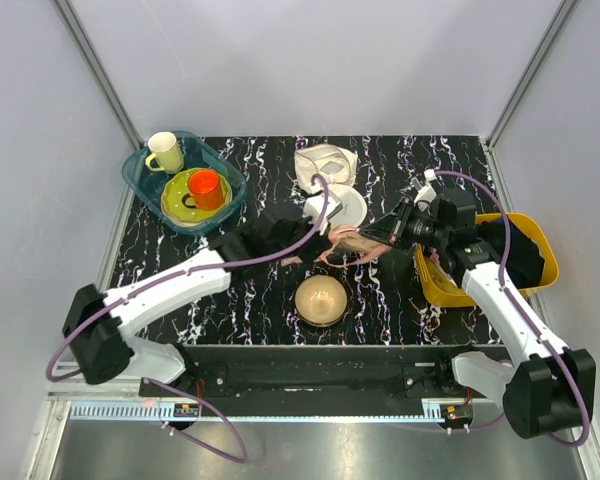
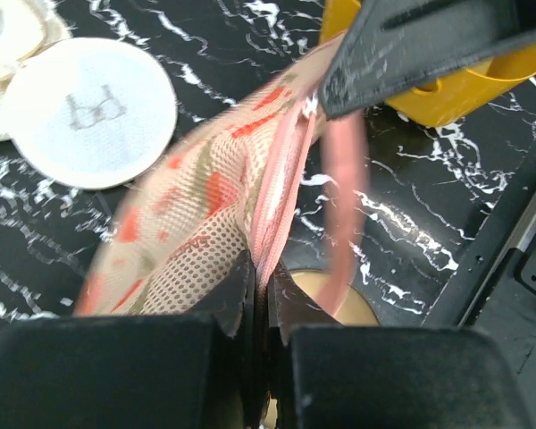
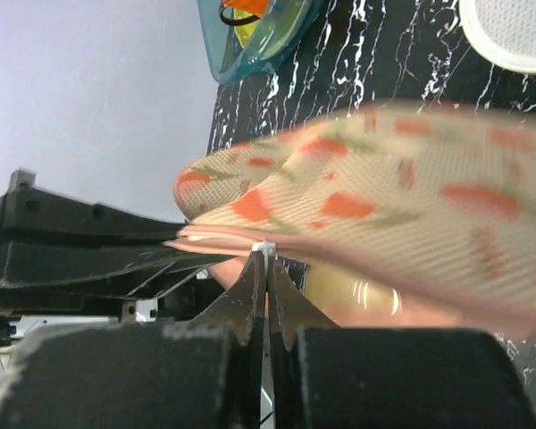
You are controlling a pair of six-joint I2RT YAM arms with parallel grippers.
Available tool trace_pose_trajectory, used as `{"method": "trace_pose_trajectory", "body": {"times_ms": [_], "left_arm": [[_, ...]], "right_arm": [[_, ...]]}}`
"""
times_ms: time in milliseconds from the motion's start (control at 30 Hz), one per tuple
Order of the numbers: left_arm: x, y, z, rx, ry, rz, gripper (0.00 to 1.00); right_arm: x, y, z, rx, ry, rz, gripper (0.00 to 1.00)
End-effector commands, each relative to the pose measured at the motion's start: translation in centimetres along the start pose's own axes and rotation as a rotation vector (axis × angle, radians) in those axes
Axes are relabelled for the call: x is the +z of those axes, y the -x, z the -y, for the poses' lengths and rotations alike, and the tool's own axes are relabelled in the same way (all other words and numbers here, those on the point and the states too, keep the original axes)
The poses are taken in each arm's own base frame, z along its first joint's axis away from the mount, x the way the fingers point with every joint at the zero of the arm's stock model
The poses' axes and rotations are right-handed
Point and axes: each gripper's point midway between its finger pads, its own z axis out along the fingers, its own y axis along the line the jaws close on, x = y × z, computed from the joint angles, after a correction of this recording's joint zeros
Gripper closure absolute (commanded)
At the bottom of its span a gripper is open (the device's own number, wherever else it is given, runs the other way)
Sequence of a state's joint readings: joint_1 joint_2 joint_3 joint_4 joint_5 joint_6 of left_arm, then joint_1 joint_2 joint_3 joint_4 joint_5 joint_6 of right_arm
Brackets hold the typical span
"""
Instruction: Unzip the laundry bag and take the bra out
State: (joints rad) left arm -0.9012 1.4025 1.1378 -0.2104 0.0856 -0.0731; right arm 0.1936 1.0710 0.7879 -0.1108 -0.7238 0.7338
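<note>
**A:** From above, where's the bag?

**B:** The bag hangs stretched between the left gripper and the right gripper, just beyond the bowl. If either grip slips, I'd expect it to drop onto the bowl.

**A:** Containers?

**B:** The tray holds a mug and a cup on a plate. The bowl looks empty. The right arm hides only part of the inside of the bin.

**A:** Left wrist?

**B:** The fingers are pressed together on the bag's pink zip seam. It's a thin pinch, so a hard tug from the other side could pull the cloth free. No bra shows for certain. A pink band hangs beside the seam, and I can't tell what it is.

**A:** Right wrist?

**B:** The tips are closed tight on the small white pull at the bag's edge. It's tiny, so pulling off-line could snap it out or jam the zip. How far the zip is open, I can't tell.
</note>
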Motion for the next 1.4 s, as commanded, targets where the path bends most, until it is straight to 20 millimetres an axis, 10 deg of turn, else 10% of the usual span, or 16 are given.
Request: {"method": "trace_pose_trajectory", "body": {"times_ms": [0,300,700,800,867,933,1167,1367], "left_arm": [[-3.8,1.4,-2.6,-0.044,0.16,0.126,1.0],[-6.3,-2.8,-5.1,-0.109,0.311,0.121,1.0],[-6.1,-6.3,-8.7,-0.224,0.382,0.05,1.0],[-4.4,-6.3,-7.8,-0.261,0.293,0.003,0.7],[-3.7,-3.4,-6.0,-0.262,0.179,0.024,0.26],[-3.6,-1.5,-5.1,-0.248,0.132,0.026,0.13],[-2.8,6.2,-2.2,-0.072,0.035,0.098,0.01],[2.1,4.5,-0.3,-0.024,-0.071,-0.022,0.01]], "right_arm": [[1.0,2.7,-0.1,-0.075,-0.014,0.054,1.0],[2.8,3.1,3.3,-0.066,-0.087,0.057,1.0],[0.2,3.8,0.5,-0.124,-0.094,0.101,1.0],[0.0,3.1,0.2,-0.116,-0.08,0.081,1.0],[0.1,2.3,0.5,-0.096,-0.073,0.057,1.0],[0.2,1.7,1.2,-0.081,-0.078,0.049,1.0],[-0.2,1.3,0.6,-0.088,-0.054,0.05,1.0],[-0.2,1.5,0.3,-0.096,-0.046,0.042,1.0]]}}
